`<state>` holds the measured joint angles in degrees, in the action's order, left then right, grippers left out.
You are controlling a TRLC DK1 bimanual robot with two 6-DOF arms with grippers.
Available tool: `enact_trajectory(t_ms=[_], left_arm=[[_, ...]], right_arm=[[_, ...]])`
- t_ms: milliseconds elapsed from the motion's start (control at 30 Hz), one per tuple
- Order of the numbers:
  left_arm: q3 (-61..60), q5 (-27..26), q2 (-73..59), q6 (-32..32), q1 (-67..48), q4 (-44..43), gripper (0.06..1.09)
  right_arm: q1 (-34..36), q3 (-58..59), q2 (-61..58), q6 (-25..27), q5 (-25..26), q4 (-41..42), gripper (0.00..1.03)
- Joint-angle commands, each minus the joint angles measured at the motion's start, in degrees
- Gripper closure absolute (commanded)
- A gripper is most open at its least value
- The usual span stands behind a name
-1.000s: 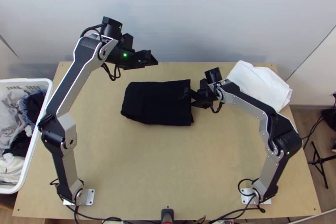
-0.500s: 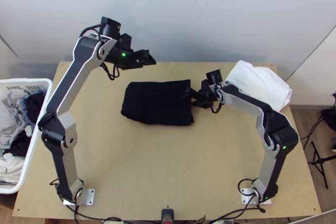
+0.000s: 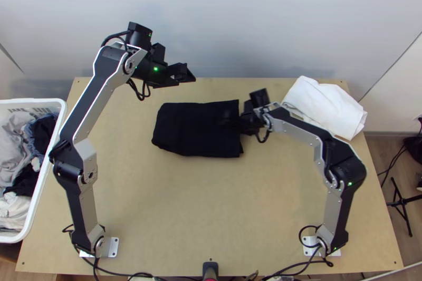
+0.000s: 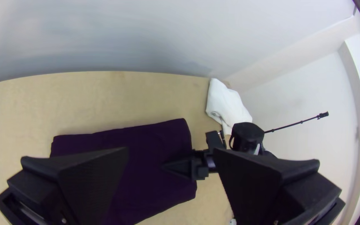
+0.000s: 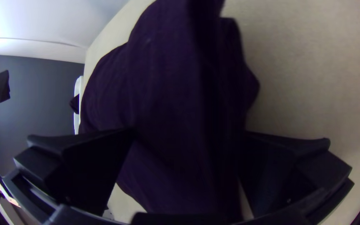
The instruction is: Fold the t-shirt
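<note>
The black t-shirt (image 3: pixel 195 131) lies as a compact folded rectangle near the table's far side in the top view. My left gripper (image 3: pixel 184 73) is up beyond its far edge, holding nothing; in the left wrist view this gripper (image 4: pixel 171 151) is open, its fingers well apart. At the shirt's right end is my right gripper (image 3: pixel 230 118), its tips over the dark cloth. In the right wrist view the right gripper (image 5: pixel 189 131) is open, with raised or ridged cloth (image 5: pixel 167 96) between its fingers. Whether it touches the cloth I cannot tell.
A white cloth (image 3: pixel 327 107) lies bunched at the table's far right corner. Left of the table stands a white basket (image 3: pixel 62 123) filled with clothes. The wooden tabletop (image 3: pixel 200 202) stretches bare between shirt and near edge.
My right gripper has shifted left, farther over the shirt's right end, its arm swinging along. The left gripper has edged only slightly left. The shirt lies as before.
</note>
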<state>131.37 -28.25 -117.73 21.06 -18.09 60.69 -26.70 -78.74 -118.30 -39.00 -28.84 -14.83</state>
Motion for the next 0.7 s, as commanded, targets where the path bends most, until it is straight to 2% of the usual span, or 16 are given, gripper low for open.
enact_trajectory(t_ms=[0,100,133,167,200,267,300,333,467,667], left_arm=[[0.0,-0.1,-0.2,0.1,0.1,0.0,0.10],[0.0,-0.1,0.0,0.1,0.5,0.0,0.10],[0.0,0.0,0.0,0.1,0.8,0.1,0.10],[0.0,-0.1,0.0,0.1,0.9,0.1,0.10],[0.0,0.0,0.1,0.0,1.1,0.2,0.10],[0.0,-0.1,0.1,0.0,1.5,0.3,0.10],[0.0,-0.1,0.1,0.0,1.7,0.4,0.10],[0.0,-0.1,0.2,0.0,1.7,0.4,0.10],[0.0,-0.1,0.5,0.0,1.7,0.4,0.10],[-0.1,-0.1,0.5,-0.1,2.1,0.4,0.10]], right_arm=[[-4.9,-5.6,-3.4,-1.7,-0.3,-0.6,0.04],[-5.2,-8.2,-4.8,-2.7,-0.9,-0.7,0.05],[-5.0,-8.5,-5.2,-2.9,-1.7,-0.6,0.11],[-4.8,-8.9,-5.6,-4.2,-3.3,-0.7,0.21],[-4.3,-8.8,-5.8,-4.3,-4.4,-0.7,0.36],[-3.6,-8.8,-5.7,-4.2,-4.7,-0.6,0.70],[-3.3,-8.8,-5.4,-4.3,-4.7,-0.6,0.92],[-3.0,-8.8,-4.8,-4.3,-4.7,-0.6,1.00],[-0.9,-8.8,-0.3,-5.9,-5.5,-0.6,1.00],[4.4,-10.7,8.9,-9.7,-11.2,-0.6,1.00]])
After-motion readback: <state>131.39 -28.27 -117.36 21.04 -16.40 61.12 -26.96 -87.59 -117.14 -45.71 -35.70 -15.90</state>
